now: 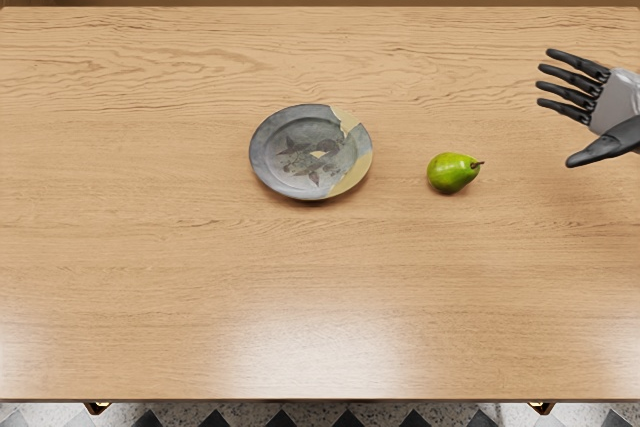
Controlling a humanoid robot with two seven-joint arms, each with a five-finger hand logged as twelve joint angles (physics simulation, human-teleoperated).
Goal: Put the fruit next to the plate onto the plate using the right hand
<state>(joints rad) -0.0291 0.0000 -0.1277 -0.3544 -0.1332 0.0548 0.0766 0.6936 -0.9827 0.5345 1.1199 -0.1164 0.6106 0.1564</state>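
Reaching comes next: our right hand [590,107] hovers spread wide and empty, well right of the pear [452,171]. Pear lies on its side on the desk [150,277] beside the plate [266,147]. We risk nudging it; it could roll.

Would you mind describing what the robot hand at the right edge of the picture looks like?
The right robot hand has a light grey, smooth palm shell and five slim, glossy black fingers built from rounded segments with visible joints. No cables, markings or sleeve show, and the arm behind it is cut off by the picture's edge.
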